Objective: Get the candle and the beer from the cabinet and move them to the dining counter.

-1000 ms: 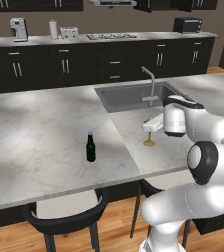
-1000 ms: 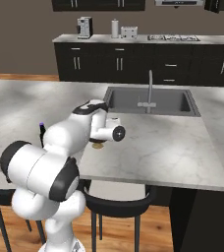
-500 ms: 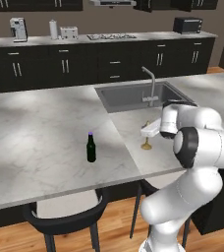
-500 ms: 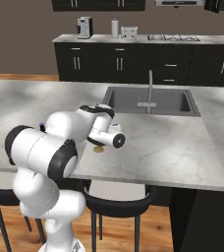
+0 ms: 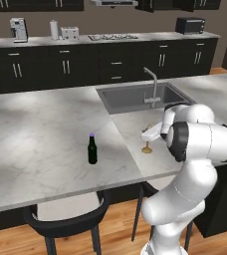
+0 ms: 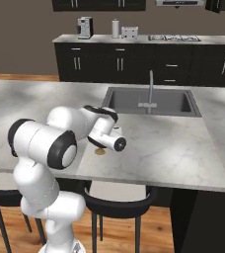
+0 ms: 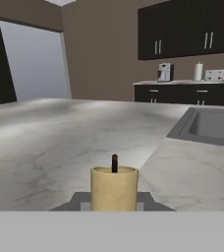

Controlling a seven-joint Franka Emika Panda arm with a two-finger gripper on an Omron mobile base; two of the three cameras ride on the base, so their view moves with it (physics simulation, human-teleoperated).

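The jaws [image 7: 114, 201] pinch the candle [image 7: 114, 188], its base on the island [image 5: 46, 144] beside the sink [image 5: 135, 97]; beer [image 5: 92, 149] stands apart. Release only when level, then retract straight upward.

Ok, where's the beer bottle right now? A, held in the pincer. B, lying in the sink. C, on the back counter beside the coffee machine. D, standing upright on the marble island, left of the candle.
D: in the left base view the beer stands upright on the dining counter, apart from and left of the candle, which is at the pincer.
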